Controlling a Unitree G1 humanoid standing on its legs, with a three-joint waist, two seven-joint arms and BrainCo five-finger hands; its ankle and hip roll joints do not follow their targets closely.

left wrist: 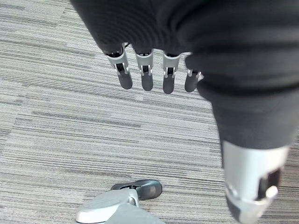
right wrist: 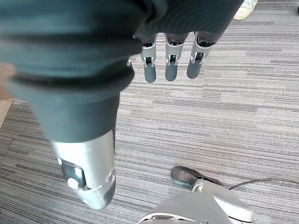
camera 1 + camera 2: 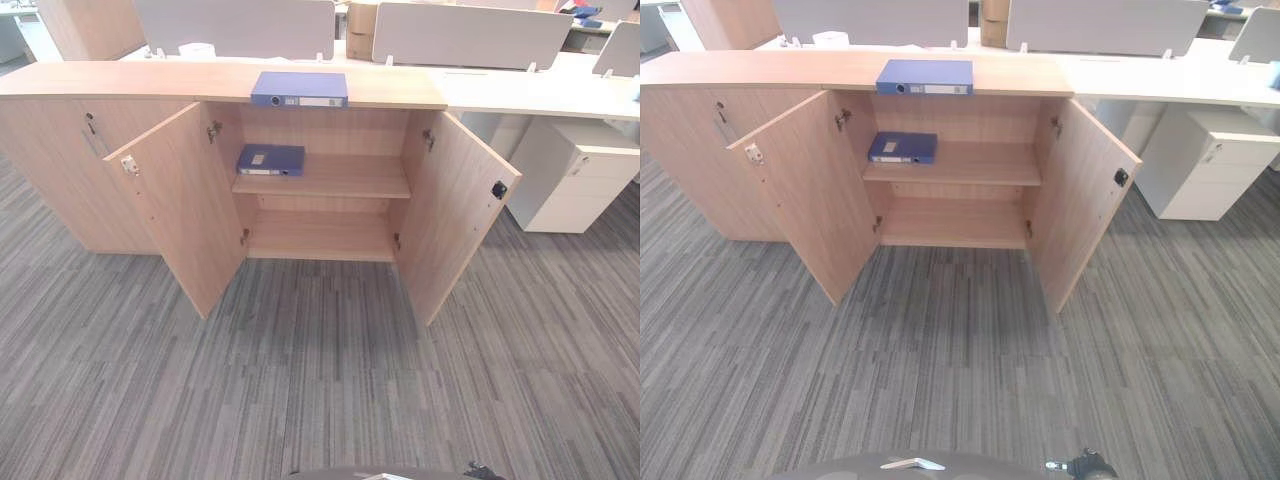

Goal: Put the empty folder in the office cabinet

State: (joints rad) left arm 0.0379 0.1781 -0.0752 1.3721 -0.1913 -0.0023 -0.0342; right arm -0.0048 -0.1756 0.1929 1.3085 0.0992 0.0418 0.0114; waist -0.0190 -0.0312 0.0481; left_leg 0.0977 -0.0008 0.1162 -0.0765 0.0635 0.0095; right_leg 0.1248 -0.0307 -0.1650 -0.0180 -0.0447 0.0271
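Cabinet (image 3: 330,180) doors open. One blue folder (image 3: 299,89) on its top, another folder (image 3: 270,159) on its upper shelf. Left hand (image 1: 147,70) and right hand (image 2: 170,58) hang over carpet (image 3: 320,380), fingers straight, holding nothing.

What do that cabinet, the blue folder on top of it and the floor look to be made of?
The cabinet looks like light wood-grain laminate board with a matte finish: even grain, flat doors. The blue folder on its top seems card covered in smooth plastic, with a faint sheen. The floor looks like low-pile grey carpet, finely streaked.
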